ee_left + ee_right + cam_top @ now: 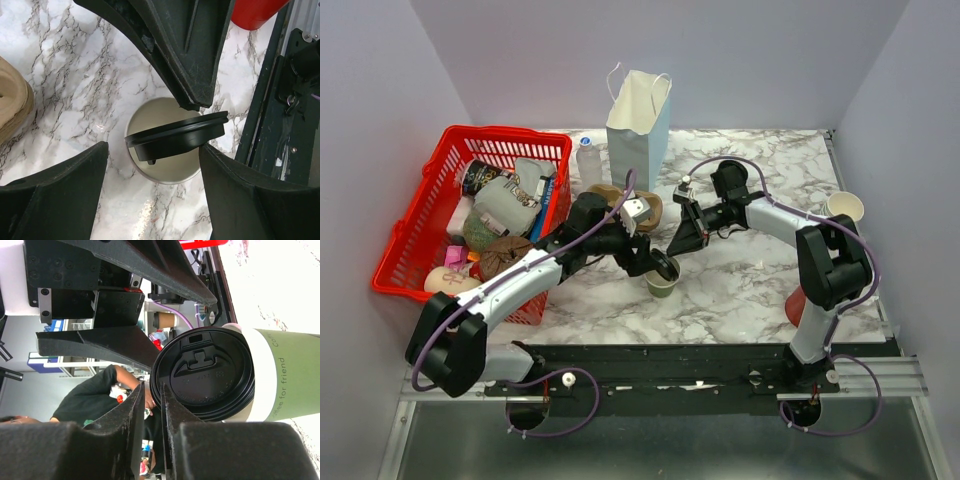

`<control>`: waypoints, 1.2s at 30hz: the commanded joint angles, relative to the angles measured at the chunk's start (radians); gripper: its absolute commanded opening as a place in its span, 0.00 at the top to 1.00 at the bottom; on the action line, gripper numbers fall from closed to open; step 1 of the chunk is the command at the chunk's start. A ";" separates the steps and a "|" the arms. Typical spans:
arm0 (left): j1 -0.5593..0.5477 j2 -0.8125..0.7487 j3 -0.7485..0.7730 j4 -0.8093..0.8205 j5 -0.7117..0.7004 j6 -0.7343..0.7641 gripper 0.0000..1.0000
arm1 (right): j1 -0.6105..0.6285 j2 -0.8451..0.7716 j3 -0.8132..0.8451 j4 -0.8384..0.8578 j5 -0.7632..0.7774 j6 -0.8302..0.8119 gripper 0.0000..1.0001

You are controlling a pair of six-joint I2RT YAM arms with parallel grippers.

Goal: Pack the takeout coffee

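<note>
Standing upright on the marble table [740, 290] between the two arms, the one olive-green paper cup [661, 288] is uncovered, white inside and printed "coffee for friend". Its single black sip lid [175, 140] hangs tilted over the mouth, its rim pinched in the clenched right gripper [160, 390]. The left gripper [154, 147] is spread wide, flanking the cup. One white paper bag [638, 125] and one red basket [510, 133] stand behind.

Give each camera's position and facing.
Top external: above, behind the bases, looking down on the table; both arms show.
Left wrist: looks down through the open left gripper at the lid over the cup.
Right wrist: rolled sideways, facing the lid's top; right gripper pinches its rim.
All three share lid and cup.
</note>
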 commanded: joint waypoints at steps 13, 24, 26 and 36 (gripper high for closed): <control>-0.004 0.030 0.046 0.063 -0.003 0.005 0.20 | -0.032 -0.007 0.045 -0.027 0.064 -0.046 0.70; -0.006 0.068 0.070 0.063 0.014 0.000 0.20 | -0.041 -0.025 0.145 -0.291 0.249 -0.360 0.62; -0.006 0.075 0.075 0.065 0.015 0.000 0.20 | -0.039 -0.027 0.146 -0.305 0.261 -0.372 0.61; -0.006 0.093 0.078 0.083 0.027 -0.017 0.20 | -0.041 -0.036 0.180 -0.346 0.308 -0.425 0.59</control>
